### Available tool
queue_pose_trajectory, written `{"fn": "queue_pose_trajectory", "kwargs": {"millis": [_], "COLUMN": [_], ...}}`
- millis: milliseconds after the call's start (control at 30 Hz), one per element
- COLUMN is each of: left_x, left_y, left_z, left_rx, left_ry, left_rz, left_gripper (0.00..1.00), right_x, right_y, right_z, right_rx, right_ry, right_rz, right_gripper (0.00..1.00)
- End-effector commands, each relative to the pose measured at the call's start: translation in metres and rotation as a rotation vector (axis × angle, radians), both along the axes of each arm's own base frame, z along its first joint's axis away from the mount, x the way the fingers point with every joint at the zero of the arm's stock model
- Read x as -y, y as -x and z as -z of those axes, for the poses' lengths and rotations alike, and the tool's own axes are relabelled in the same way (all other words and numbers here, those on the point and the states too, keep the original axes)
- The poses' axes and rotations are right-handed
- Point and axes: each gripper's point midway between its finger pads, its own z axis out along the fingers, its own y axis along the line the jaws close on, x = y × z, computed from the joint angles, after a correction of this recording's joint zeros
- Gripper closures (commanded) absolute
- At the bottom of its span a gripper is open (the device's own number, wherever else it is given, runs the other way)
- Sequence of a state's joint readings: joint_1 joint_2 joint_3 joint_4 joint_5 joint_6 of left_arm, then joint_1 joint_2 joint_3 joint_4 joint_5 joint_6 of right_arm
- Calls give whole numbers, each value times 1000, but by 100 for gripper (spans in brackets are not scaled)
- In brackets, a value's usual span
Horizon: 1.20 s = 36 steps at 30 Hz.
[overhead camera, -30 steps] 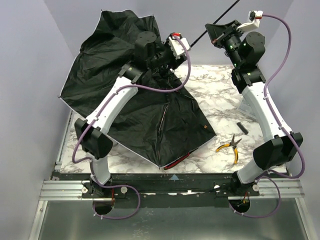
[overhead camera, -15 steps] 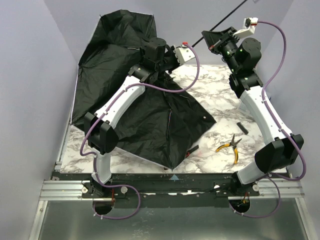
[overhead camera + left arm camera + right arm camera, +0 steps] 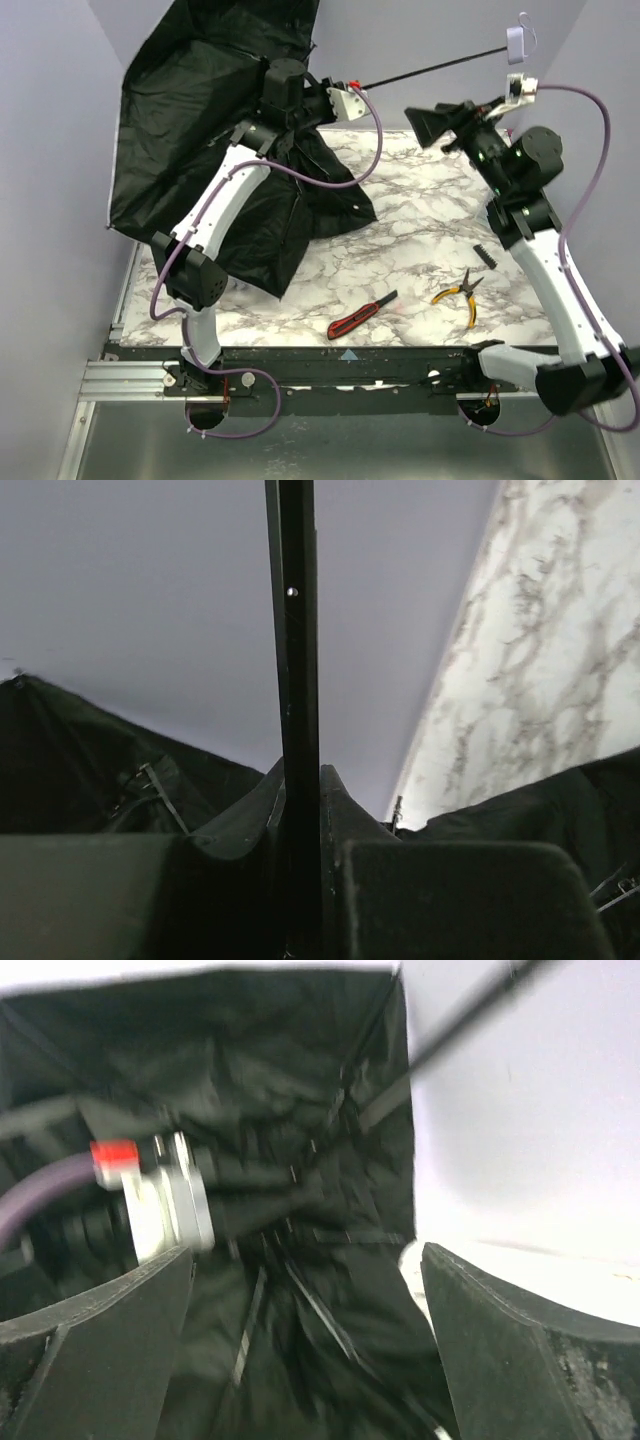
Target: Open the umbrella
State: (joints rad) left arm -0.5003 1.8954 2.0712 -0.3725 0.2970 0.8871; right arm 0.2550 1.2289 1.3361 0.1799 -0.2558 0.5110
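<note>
The umbrella (image 3: pixel 200 130) rears over the table's (image 3: pixel 420 250) far left corner, black lining showing. The left hand (image 3: pixel 298 880) is clamped on its shaft. The right hand (image 3: pixel 305 1310) gapes wide, holding nothing, above the table's far edge.

No writing, label, brand, number or sign can be read in any of the views.
</note>
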Motion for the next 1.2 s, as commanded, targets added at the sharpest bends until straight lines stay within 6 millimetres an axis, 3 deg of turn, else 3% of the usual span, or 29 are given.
{"fn": "queue_pose_trajectory", "kwargs": {"millis": [0, 100, 167, 233, 333, 367, 467, 533, 600, 667, 733, 867, 1033, 1167], "left_x": [-36, -51, -59, -66, -71, -73, -76, -77, -77, -78, -81, -86, -87, -88], "left_y": [17, 14, 13, 13, 13, 12, 14, 16, 19, 23, 27, 30, 36, 39], "left_z": [-105, -109, -107, -110, -113, -114, -112, -109, -105, -102, -97, -87, -83, -79], "left_rx": [274, 345, 401, 465, 524, 548, 605, 626, 635, 648, 659, 662, 676, 685], "left_ry": [-5, -66, -125, -182, -255, -288, -368, -399, -432, -460, -489, -528, -553, -571], "left_rz": [18, 14, 14, -3, 1, 0, 13, 27, 46, 61, 72, 76, 88, 95], "left_gripper": [100, 100, 100, 100, 100, 100, 100, 100, 100, 100, 100, 100, 100, 100], "right_x": [5, 19, 19, 7, -17, -23, -39, -40, -37, -28, -18, -14, -14, -5], "right_y": [37, 63, 82, 108, 131, 141, 146, 131, 106, 70, 52, 51, 41, 33], "right_z": [75, 89, 76, 51, 11, -11, -50, -69, -67, -38, 1, 63, 94, 121], "right_rx": [-82, -64, 20, 155, 212, 238, 225, 197, 155, 74, -19, -133, -162, -203], "right_ry": [282, 406, 483, 559, 569, 564, 517, 504, 557, 671, 796, 992, 1138, 1285], "right_rz": [-37, -18, -50, -157, -352, -414, -548, -528, -477, -404, -380, -432, -357, -306], "right_gripper": [1, 1, 1, 2, 6, 6, 7, 7, 6, 5, 3, 3, 3, 17]}}
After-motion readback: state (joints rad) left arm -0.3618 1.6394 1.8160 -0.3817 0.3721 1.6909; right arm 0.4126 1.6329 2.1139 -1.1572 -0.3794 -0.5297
